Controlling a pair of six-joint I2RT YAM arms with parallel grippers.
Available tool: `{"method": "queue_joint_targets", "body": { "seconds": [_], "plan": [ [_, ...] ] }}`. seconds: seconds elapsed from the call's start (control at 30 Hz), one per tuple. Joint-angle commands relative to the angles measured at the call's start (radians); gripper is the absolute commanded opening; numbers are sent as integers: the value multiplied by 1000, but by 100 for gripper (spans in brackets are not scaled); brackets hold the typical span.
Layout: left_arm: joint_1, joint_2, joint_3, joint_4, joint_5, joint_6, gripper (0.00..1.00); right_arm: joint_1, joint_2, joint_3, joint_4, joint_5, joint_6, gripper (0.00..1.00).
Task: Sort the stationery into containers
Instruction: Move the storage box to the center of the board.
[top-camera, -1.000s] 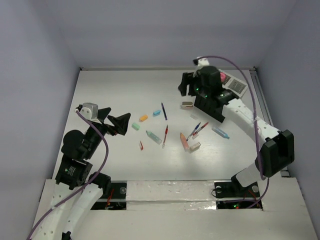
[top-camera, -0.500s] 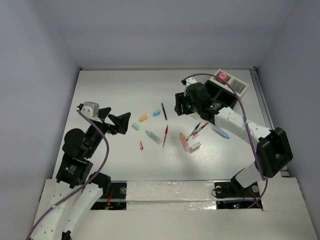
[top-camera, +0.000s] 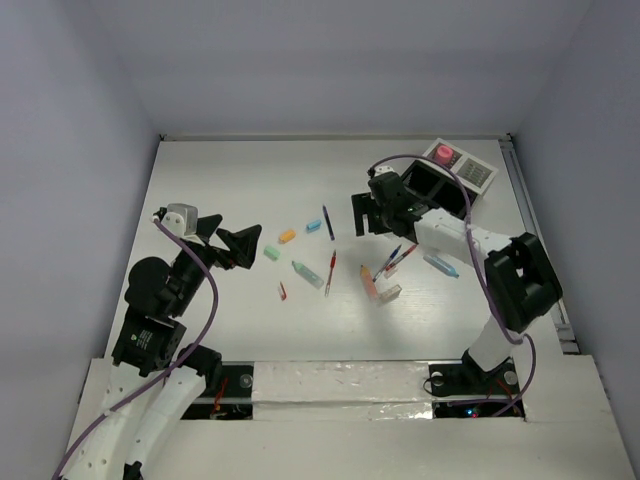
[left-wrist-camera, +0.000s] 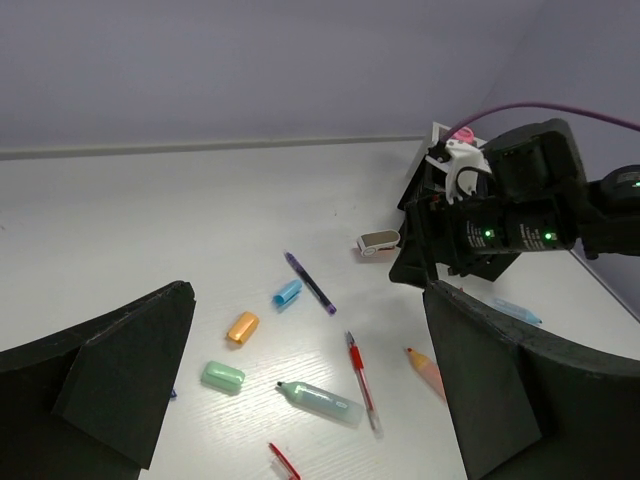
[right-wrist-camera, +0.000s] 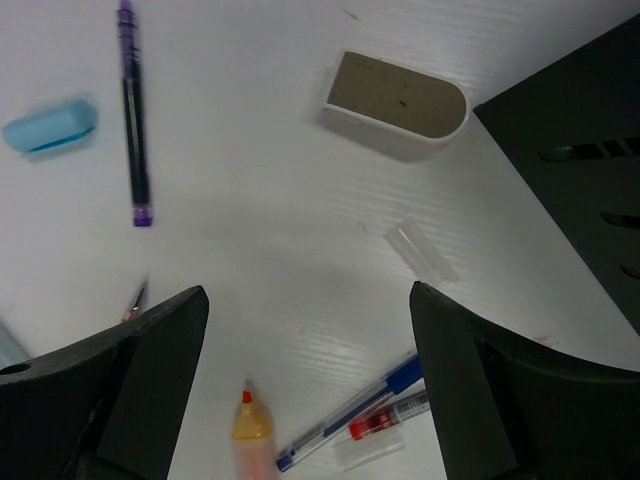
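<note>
The left fingers (top-camera: 244, 242) hang wide open and empty above the left part of the worktop (top-camera: 220, 180), and no item touches them. The stationery lies scattered to their right. First come a green cap (top-camera: 271, 253), an orange cap (top-camera: 287, 237) and a blue cap (top-camera: 313, 226), then a dark blue pen (top-camera: 328, 222). Nearer lie a teal marker (top-camera: 307, 273) and a red pen (top-camera: 330, 272).

The right fingers (right-wrist-camera: 500, 390) are also spread wide, holding nothing, above the middle-right of the worktop. In the right wrist view the tip of a peach marker (right-wrist-camera: 252, 428) and a pair of pens (right-wrist-camera: 385, 415), one blue and one red, lie in the gap between the fingers at its near side, touching neither finger. A tan-topped white block (right-wrist-camera: 397, 103) lies on the far side of the gap.

A light blue marker (top-camera: 440, 265) lies to the right. The black organizer (top-camera: 440, 190) sits at the far right, joined to a white section (top-camera: 475, 175), with a pink cap (top-camera: 443, 154) showing at its far end.
</note>
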Motion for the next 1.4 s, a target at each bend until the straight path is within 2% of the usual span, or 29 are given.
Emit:
{"method": "queue_joint_targets", "body": {
  "seconds": [0.0,0.07,0.2,0.43,0.53,0.77,1.13,1.37],
  "plan": [
    [-6,-7,6,36,7,-9,99,-23,45,45,48,21,28,88],
    [-6,-8,6,35,7,-9,99,-34,65,55,57,33,35,91],
    [-6,-10,6,33,7,-6,99,-34,95,65,59,37,38,91],
    [-6,-7,8,39,16,-7,99,-45,-23,-47,42,84,25,85],
    [-6,-5,8,42,24,-9,99,-69,9,-40,56,49,30,89],
    [-6,-7,6,36,15,-7,99,-79,163,107,88,21,25,97],
    [-6,-1,8,39,30,-7,99,-79,309,183,157,151,32,97],
    [-6,10,8,44,35,-7,99,-68,370,206,243,119,1,94]
  ]
}}
